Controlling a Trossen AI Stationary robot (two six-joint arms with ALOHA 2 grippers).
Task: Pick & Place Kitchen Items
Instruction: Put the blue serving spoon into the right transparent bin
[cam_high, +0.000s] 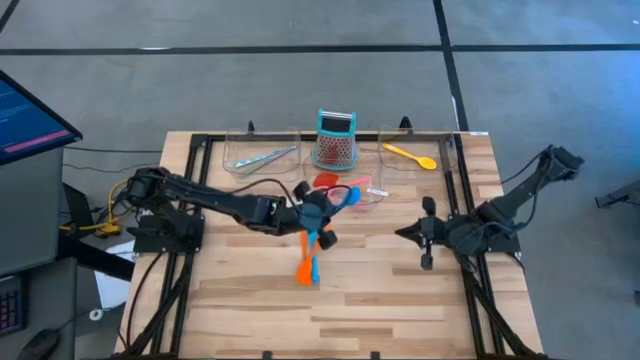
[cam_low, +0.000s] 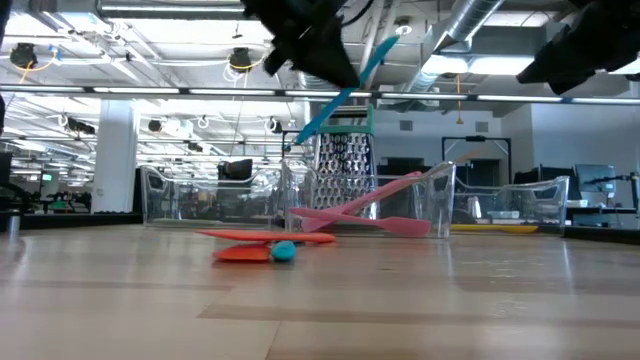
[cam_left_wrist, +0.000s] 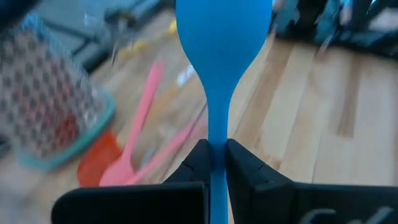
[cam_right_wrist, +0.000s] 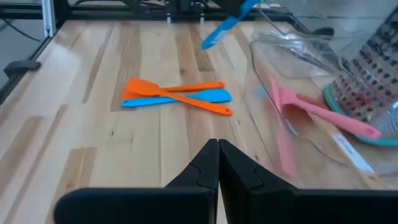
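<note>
Here the left gripper (cam_high: 318, 213) reaches to mid-frame, pinching a blue spoon (cam_left_wrist: 222, 56) above the desk (cam_high: 400, 300). The right gripper (cam_high: 427, 232) moves at right, closed tight.

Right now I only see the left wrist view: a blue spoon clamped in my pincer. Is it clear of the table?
Observer: Yes. The low view shows the blue spoon tilted in the left pincer, well above the wood.
Operator: What lies on the table near it?
Observer: An orange spatula and a blue spatula lie crossed on the bare wood, with an orange spoon across them.
Operator: And the right arm?
Observer: The right pincer is shut and empty, moving over the table's right side.
</note>
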